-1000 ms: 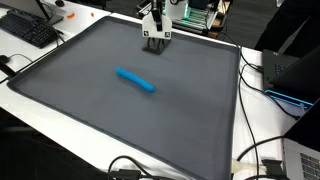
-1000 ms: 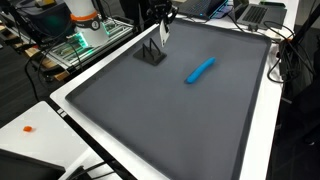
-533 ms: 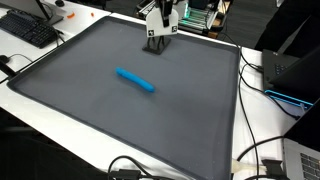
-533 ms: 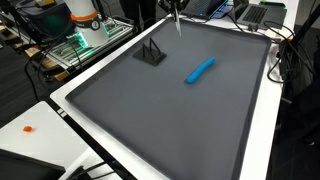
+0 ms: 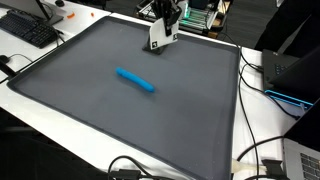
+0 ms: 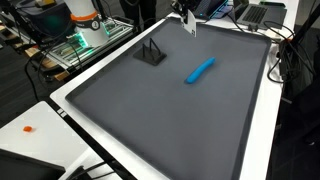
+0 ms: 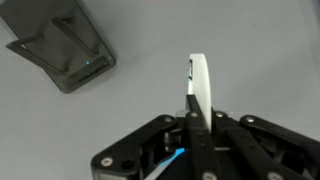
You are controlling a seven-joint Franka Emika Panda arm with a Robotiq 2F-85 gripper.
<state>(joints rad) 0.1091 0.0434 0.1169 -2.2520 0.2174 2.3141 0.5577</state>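
Exterior view, grip: the gripper (image 5: 163,22) is clamped tight on the top of a white slab (image 5: 157,38), which hangs tilted above the far end of the grey mat (image 5: 90,115).
Exterior view, nearby: a blue cylinder (image 5: 135,79) lies mid-mat, well apart.
Exterior view, grip: gripper (image 6: 184,12) and white slab (image 6: 190,25) are in the air, apart from the black stand (image 6: 150,53); the blue cylinder (image 6: 201,70) lies nearer the camera.
Wrist view: the jaws pinch the slab (image 7: 200,85) edge-on; the stand (image 7: 62,52) sits off to one side.
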